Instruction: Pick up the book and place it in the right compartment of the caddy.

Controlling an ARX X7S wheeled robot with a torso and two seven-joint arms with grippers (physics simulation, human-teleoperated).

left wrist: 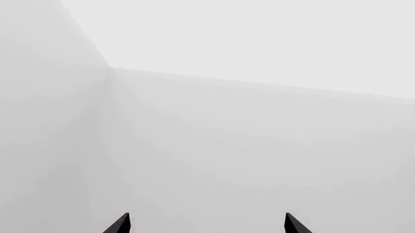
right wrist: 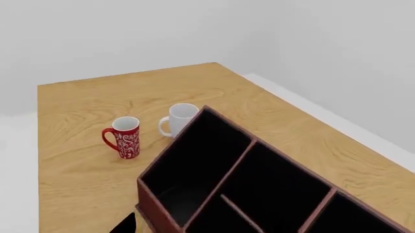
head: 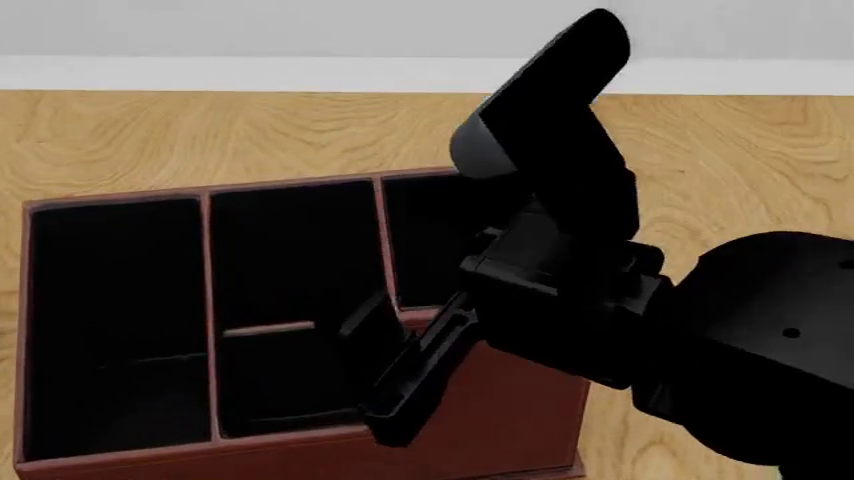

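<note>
Claw of the right arm hangs at 5 o'clock over the reddish-brown leather-look caddy; whether it grips anything cannot be told. Left claw gapes empty.

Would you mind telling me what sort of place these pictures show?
Probably a simulated tabletop workspace in a bare room: a wooden table, plain white walls, a desk caddy and two mugs.
</note>
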